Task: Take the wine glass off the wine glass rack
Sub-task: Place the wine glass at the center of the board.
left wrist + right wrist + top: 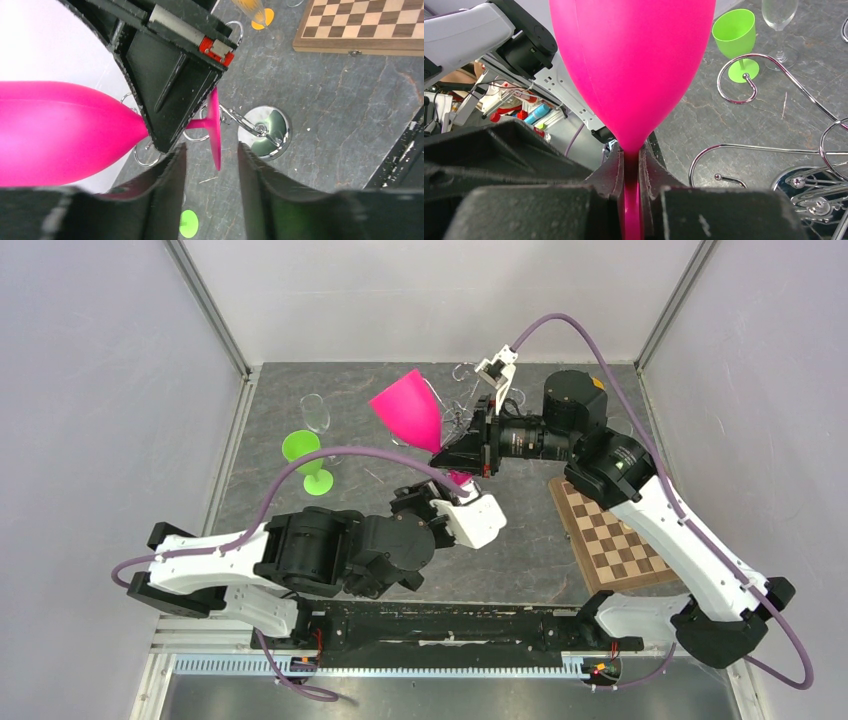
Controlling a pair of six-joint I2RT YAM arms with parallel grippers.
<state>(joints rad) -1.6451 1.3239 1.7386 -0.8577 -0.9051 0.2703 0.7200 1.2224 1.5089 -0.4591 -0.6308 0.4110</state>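
A bright pink wine glass (410, 407) is held tilted in the air above the chrome wine glass rack (462, 420). My right gripper (455, 457) is shut on its stem (631, 200), with the bowl (634, 65) pointing away from the fingers. The rack's scroll arms (744, 90) spread to the right of the glass and its round mirrored base (265, 131) stands on the table below. My left gripper (210, 155) is open and empty, just below the glass's pink foot (215, 130), which hangs free of the rack arms.
A green plastic glass (305, 458) and a clear glass (316, 412) stand at the left back. A chessboard (612, 540) lies at the right under the right arm. An orange-footed glass (257, 12) stands near the chessboard. Grey walls enclose the dark table.
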